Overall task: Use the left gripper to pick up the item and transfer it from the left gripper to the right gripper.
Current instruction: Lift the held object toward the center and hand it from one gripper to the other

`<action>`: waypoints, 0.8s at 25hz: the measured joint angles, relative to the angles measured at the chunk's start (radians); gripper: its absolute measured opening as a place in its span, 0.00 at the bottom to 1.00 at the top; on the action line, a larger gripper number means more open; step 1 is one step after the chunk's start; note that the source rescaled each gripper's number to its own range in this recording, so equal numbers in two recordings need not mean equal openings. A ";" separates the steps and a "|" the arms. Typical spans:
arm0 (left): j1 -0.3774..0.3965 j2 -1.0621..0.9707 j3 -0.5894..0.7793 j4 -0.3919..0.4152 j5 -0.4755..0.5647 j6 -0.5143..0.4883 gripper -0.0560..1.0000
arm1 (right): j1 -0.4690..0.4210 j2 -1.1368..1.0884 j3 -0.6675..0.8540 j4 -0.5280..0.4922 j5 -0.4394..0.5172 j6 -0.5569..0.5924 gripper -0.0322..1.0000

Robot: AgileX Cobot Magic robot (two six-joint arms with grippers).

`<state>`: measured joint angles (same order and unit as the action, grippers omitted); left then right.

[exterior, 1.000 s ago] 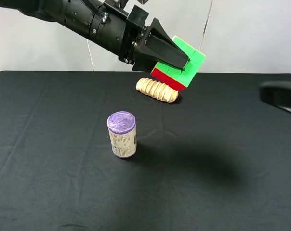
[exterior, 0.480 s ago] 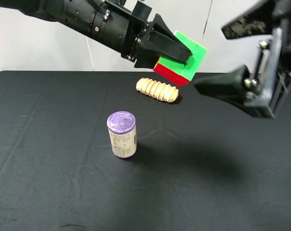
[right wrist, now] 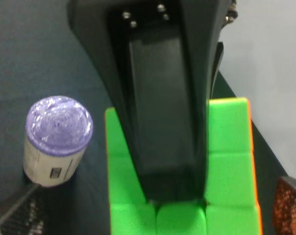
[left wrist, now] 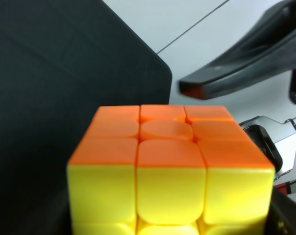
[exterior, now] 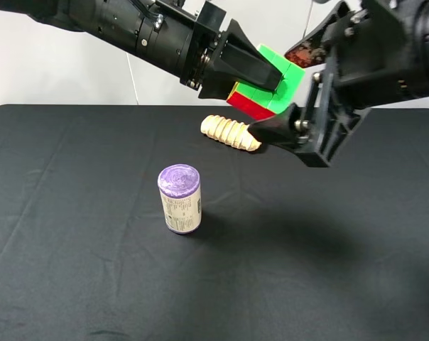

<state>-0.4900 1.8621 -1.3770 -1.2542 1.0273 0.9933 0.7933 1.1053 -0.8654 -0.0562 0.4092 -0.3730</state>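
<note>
Cube (exterior: 288, 79) hangs high above the table, clamped in my closed left pincer (exterior: 266, 85). My right pincer (exterior: 273, 94) stands wide open, bracketing the cube. Risk: releasing left before right clamps drops it; skewed closure strikes the left pincer.

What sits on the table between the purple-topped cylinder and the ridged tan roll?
Only bare black cloth between cylinder and roll, per the exterior high view.
</note>
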 joint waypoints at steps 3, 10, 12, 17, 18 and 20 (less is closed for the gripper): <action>0.000 0.000 0.000 0.000 -0.010 0.000 0.05 | 0.000 0.026 -0.001 -0.005 -0.035 0.009 1.00; 0.000 0.000 0.000 0.000 -0.024 0.000 0.05 | 0.000 0.080 -0.001 -0.008 -0.109 0.027 1.00; 0.000 0.000 0.000 0.000 -0.024 0.000 0.05 | 0.000 0.083 -0.001 -0.008 -0.120 0.027 1.00; 0.000 0.000 0.000 0.001 -0.024 0.000 0.05 | 0.000 0.096 -0.001 -0.008 -0.132 0.040 1.00; 0.000 0.000 0.000 0.001 -0.024 0.000 0.05 | 0.000 0.099 -0.001 -0.008 -0.132 0.041 1.00; 0.000 0.000 0.002 0.009 -0.018 0.000 0.05 | 0.000 0.101 -0.002 -0.011 -0.133 0.041 0.86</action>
<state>-0.4900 1.8621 -1.3751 -1.2450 1.0096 0.9933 0.7933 1.2062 -0.8673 -0.0675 0.2759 -0.3316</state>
